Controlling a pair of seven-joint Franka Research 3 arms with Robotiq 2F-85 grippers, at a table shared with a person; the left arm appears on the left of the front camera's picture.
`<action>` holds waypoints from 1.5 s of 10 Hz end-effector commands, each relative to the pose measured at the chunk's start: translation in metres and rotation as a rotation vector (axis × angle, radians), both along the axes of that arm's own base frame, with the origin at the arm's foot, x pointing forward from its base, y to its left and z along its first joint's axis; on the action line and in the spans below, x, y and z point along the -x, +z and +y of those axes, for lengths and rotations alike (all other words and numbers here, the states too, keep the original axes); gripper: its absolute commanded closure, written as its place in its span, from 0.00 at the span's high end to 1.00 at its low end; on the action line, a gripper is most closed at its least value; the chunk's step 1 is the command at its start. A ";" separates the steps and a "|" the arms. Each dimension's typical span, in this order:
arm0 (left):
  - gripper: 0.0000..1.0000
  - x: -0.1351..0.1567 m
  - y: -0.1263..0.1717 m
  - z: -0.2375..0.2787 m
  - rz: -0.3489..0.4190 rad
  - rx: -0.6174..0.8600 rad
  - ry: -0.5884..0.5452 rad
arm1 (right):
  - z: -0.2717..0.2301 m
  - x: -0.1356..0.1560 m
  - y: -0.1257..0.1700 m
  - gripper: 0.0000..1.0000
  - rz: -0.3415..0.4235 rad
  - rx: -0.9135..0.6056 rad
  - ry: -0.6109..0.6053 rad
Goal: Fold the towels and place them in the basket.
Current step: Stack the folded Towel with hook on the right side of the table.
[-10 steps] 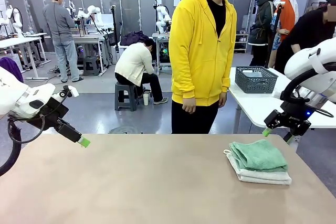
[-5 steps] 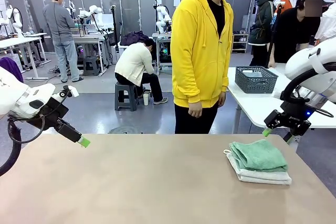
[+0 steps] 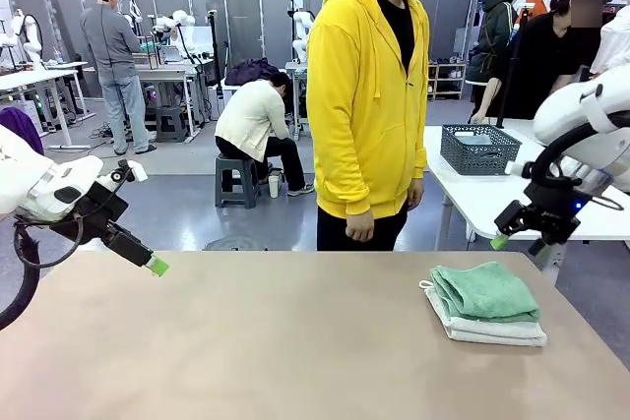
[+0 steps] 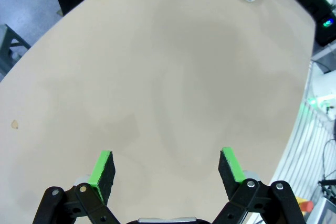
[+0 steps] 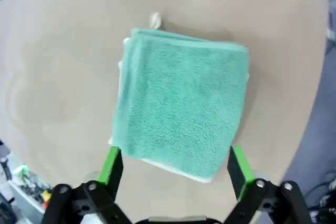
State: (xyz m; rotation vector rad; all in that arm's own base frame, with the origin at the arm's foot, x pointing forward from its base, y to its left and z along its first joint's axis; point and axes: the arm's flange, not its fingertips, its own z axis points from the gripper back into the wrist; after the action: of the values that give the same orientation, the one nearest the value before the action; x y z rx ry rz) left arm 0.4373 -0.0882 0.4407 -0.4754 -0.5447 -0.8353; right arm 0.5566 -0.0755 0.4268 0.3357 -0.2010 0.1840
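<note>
Right gripper (image 3: 500,241): jaws apart, nothing between them, hanging just past the table (image 3: 246,341) edge at about 3 o'clock. Has lifted slightly and swung its arm up toward 1 o'clock over the last half second; before that sat lower and steady. Looks straight down on the towels (image 5: 181,124) in its wrist view, pads spread on either side of the near edge without touching. Left gripper (image 3: 156,265): also spread and empty, parked at 9 o'clock over bare table, unmoved across the second. Towels (image 3: 487,297): already folded and stacked at 4 o'clock on the table, green on top of white, corner loop poking out toward 10 o'clock, lying exactly as a second ago. Basket (image 3: 479,150): on a separate white table at 2 o'clock, well apart from the stack and beyond the right gripper, unchanged. Person in yellow has shuffled a little toward 9 o'clock and turned, hands low and clear of the table. Folding appears done; placing not yet begun. Small lift of the right arm probably the start of a move away from the stack, though impossible to say for sure.
</note>
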 end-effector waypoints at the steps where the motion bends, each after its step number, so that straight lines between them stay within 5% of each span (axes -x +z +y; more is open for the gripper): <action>1: 1.00 0.005 0.034 0.026 0.019 0.061 -0.003 | 0.017 0.058 0.040 1.00 -0.247 0.054 0.182; 5: 1.00 0.046 0.092 0.109 0.039 0.232 -0.101 | 0.002 0.149 0.088 1.00 -0.489 -0.052 0.495; 7: 1.00 0.059 0.100 0.146 0.079 0.282 -0.080 | -0.014 0.180 0.093 1.00 -0.566 -0.151 0.526; 8: 1.00 0.061 0.103 0.166 0.106 0.379 -0.192 | -0.031 0.186 0.094 1.00 -0.580 -0.259 0.525; 10: 1.00 0.069 0.103 0.208 0.130 0.501 -0.185 | -0.070 0.193 0.087 1.00 -0.572 -0.482 0.476; 12: 1.00 0.070 0.091 0.250 0.193 0.676 -0.236 | -0.110 0.191 0.073 1.00 -0.373 -0.700 0.316; 15: 1.00 0.065 0.060 0.297 0.301 0.823 -0.206 | -0.144 0.185 0.056 1.00 -0.200 -0.830 0.150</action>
State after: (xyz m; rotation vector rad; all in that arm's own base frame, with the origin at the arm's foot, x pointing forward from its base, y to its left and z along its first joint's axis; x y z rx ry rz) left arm 0.3561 0.1944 0.4985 -1.3619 -0.5653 -0.7092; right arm 0.3578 -0.2160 0.4684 1.1411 -0.4954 0.3694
